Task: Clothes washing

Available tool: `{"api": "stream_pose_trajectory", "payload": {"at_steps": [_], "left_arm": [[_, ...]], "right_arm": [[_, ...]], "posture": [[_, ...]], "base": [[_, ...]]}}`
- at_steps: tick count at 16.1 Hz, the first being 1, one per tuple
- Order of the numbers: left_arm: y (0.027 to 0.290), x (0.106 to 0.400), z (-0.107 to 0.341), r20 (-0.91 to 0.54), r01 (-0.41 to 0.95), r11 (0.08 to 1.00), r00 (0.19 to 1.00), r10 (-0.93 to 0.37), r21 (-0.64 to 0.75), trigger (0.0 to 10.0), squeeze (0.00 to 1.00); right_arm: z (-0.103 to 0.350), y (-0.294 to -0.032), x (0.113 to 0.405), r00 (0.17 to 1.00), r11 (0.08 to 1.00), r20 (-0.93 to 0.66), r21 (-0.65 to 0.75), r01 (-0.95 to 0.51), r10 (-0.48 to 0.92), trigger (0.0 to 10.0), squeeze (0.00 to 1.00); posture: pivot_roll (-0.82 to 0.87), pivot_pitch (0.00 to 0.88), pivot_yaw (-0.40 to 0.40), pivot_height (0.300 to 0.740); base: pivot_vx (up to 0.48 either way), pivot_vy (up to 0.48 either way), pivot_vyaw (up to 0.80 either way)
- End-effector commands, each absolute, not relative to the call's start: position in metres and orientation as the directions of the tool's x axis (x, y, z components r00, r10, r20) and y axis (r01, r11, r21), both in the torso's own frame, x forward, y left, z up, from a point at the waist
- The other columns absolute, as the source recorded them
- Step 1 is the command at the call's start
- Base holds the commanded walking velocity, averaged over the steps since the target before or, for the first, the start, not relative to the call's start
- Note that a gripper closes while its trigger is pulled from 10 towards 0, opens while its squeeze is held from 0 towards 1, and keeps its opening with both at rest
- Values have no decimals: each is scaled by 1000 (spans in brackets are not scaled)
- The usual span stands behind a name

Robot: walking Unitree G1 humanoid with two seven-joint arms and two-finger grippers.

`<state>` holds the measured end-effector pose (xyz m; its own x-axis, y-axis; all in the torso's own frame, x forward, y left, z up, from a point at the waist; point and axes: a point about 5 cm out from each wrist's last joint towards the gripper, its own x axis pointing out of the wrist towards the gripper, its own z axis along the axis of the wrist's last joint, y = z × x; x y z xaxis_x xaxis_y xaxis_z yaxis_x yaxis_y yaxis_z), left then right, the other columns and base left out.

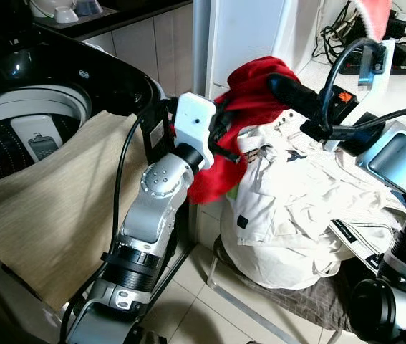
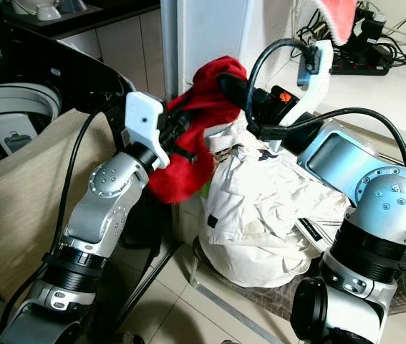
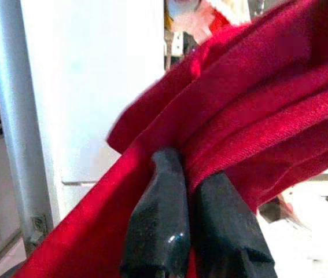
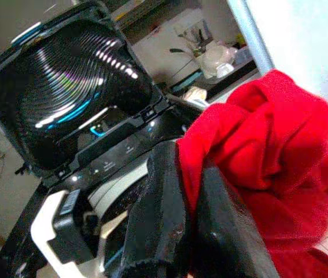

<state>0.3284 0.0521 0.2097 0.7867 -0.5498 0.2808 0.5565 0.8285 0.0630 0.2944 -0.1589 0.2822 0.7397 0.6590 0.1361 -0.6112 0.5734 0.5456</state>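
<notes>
Now I see one open-lidded washing machine [image 1: 23, 136] at my left, one heap of pale clothes [image 2: 260, 208] beside it. Both arms reach up over that heap: left gripper [image 3: 195, 229] and right gripper [image 4: 181, 214] each pinch one bunched, deep-red garment [image 1: 249, 93] held above it.

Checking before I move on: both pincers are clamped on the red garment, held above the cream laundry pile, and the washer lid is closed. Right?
Not quite: the washer lid is open, standing raised above the drum, as the right wrist view shows. The rest holds: the left pincer and right pincer are both clamped on the red garment, above the cream laundry pile.
</notes>
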Motion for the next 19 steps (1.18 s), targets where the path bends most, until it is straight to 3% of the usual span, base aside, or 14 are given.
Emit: {"api": "stream_pose_trajectory", "payload": {"at_steps": [1,4,5,6,7,10,11,13,14,17,18,19], "left_arm": [[58,330,217,317,530,847,795,-517,52,0,0],[66,330,225,371,499,866,797,-476,38,0,0],[68,331,227,381,493,869,796,-471,43,0,0],[70,331,230,389,484,873,795,-464,52,0,0],[79,336,241,401,455,888,802,-443,71,0,0],[88,341,247,398,436,896,809,-432,87,0,0],[111,350,251,342,377,914,848,-406,151,0,0],[121,354,256,330,346,923,863,-383,166,0,0],[155,366,282,370,181,956,893,-258,231,0,0],[235,374,345,525,-227,913,851,17,338,0,0],[255,376,352,508,-292,885,858,75,362,1529,0],[268,380,348,450,-295,867,888,94,401,10000,0]], "right_arm": [[283,-167,294,759,571,165,564,-596,630,0,0],[278,-173,296,795,603,149,575,-553,588,0,0],[279,-172,296,798,619,149,554,-557,584,10000,0],[279,-170,295,789,609,165,549,-572,592,10000,553],[276,-167,293,768,586,171,551,-594,618,10000,1000],[272,-163,290,754,596,136,529,-604,643,10000,1000],[258,-156,283,741,685,-25,405,-606,671,10000,1000],[252,-155,282,752,725,-81,350,-593,654,10000,1000],[249,-152,281,746,735,-104,303,-606,658,10000,0],[257,-139,277,726,712,-53,260,-653,685,10000,0],[260,-132,277,724,706,-28,248,-663,689,10000,0],[261,-126,277,722,702,-11,241,-670,692,10000,0]], "posture": [[-144,0,-26,740],[-146,0,-25,740],[-146,0,-25,740],[-147,0,-25,740],[-143,0,-25,740],[-142,0,-28,740],[-146,0,-18,740],[-146,0,-18,740],[-142,0,-18,740],[-128,0,-17,740],[-129,0,-15,740],[-131,0,-12,740]], "base": [[0,0,0],[0,0,0],[0,0,0],[0,0,0],[0,0,0],[0,0,0],[0,0,0],[0,0,0],[0,0,0],[0,0,0],[0,0,0],[0,0,0]]}}
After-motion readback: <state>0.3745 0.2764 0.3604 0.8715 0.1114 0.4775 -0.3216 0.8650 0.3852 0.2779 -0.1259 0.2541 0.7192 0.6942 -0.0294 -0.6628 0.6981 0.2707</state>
